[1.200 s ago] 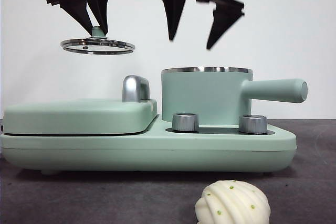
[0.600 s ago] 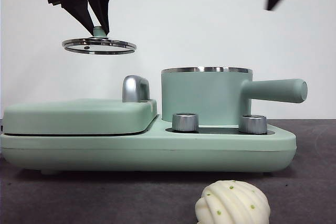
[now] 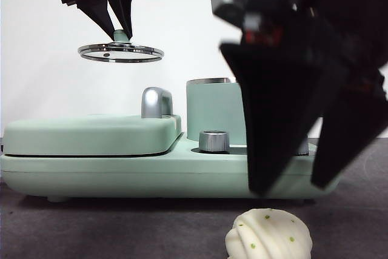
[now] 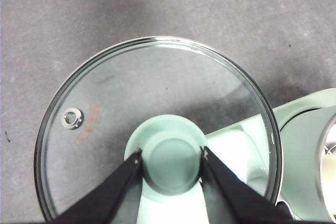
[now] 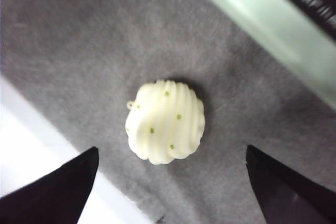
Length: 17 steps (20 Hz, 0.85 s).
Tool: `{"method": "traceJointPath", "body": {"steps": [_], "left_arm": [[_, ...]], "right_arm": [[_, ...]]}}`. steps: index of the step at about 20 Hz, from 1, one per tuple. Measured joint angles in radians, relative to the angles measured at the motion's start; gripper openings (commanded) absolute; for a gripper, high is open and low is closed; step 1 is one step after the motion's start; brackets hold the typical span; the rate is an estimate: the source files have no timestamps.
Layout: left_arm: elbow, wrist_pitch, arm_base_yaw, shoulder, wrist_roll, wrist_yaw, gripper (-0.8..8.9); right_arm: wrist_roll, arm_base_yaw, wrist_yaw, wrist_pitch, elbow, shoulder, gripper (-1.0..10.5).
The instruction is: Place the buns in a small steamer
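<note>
Left gripper (image 4: 171, 157) clamped on the green knob (image 4: 172, 162) of the glass lid (image 3: 120, 52), held high above the griddle lid (image 3: 91, 133). Right gripper (image 3: 290, 186) spread wide, poised over the ridged bun (image 5: 165, 121) on the grey table (image 5: 68, 51), not touching. Small steamer (image 3: 214, 110) uncovered on the cooker base (image 3: 121, 171), partly hidden.

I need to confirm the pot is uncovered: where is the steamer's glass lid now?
The round glass lid with green knob hangs in the left gripper, high above the flat mint-green griddle lid, beside the mint-green steamer pot.
</note>
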Motion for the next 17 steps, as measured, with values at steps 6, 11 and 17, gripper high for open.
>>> {"method": "traceJointPath", "body": {"steps": [6,11,17], "left_arm": [[0.000,0.000,-0.002,0.000,-0.002,0.000,0.86],[0.000,0.000,-0.002,0.000,-0.002,0.000,0.86],[0.000,0.000,-0.002,0.000,-0.002,0.000,0.86]], "right_arm": [[0.018,-0.001,-0.057,0.106,-0.036,0.059,4.4],[0.026,-0.001,-0.058,0.126,-0.036,0.138,3.7],[0.026,-0.001,-0.057,0.136,-0.036,0.143,1.4]]}}
